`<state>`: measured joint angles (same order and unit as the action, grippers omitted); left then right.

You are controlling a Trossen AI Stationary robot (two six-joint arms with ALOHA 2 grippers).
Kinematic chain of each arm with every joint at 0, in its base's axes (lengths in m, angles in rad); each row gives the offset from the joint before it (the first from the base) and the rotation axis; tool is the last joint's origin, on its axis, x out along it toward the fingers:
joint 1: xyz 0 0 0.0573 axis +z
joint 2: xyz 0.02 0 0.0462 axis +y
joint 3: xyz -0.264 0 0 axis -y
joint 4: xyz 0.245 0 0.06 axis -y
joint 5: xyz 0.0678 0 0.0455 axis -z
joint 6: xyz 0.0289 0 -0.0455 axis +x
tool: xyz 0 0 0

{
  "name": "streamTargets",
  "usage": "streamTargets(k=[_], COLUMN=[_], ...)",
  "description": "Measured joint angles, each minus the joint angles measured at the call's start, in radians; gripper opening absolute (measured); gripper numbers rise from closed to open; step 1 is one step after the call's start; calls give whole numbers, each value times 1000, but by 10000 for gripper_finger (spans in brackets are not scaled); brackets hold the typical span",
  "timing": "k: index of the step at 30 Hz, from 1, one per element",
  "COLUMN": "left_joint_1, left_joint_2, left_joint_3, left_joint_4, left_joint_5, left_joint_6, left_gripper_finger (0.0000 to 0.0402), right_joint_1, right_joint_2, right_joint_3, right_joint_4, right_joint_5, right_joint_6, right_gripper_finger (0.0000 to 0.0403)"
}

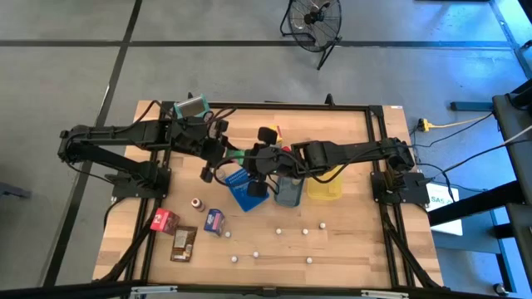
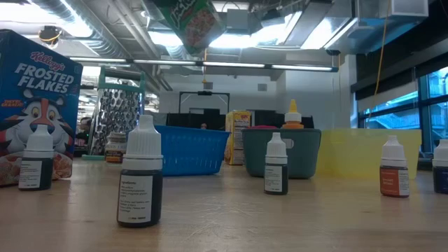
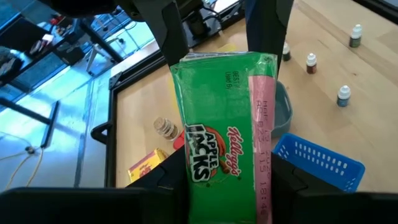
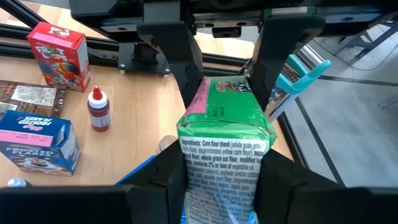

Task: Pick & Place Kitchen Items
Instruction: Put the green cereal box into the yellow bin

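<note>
Bright overhead lights, blurred foreground bottles [image 2: 140, 175]

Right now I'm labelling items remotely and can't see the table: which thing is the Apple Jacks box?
Look above the middle of the wooden table, just behind the blue basket, where the two arms meet. The Apple Jacks box hangs there, gripped at one end by the left hand and at the other by the right hand. It alone is green and off the table.

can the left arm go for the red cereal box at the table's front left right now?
Probably not yet. The left gripper has its jaws closed on the Apple Jacks box, which the right gripper also grips mid-table. The red cereal box itself lies uncovered, nothing on it.
</note>
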<state>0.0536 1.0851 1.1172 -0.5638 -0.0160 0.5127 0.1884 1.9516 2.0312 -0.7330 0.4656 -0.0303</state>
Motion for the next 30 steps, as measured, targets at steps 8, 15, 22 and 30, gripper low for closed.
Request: streamTargets(k=[8,15,22,30], left_joint_1=[0,0,0,0], left_joint_2=[-1,-3,-7,-11], left_joint_3=[-1,-1,-1,-1], left_joint_4=[20,24,22,24], left_joint_5=[-16,-8,0,1], left_joint_6=[-1,-6,-32,-31], left_gripper_finger=[126,126,157,192], right_joint_1=[9,10,10,10], right_joint_2=[-1,-1,-1,0], right_joint_3=[2,2,0,-1], right_joint_4=[-23,-36,-59,-71], right_joint_5=[54,61,62,73], right_joint_6=[0,4,4,15], right_gripper_finger=[140,140,140,140])
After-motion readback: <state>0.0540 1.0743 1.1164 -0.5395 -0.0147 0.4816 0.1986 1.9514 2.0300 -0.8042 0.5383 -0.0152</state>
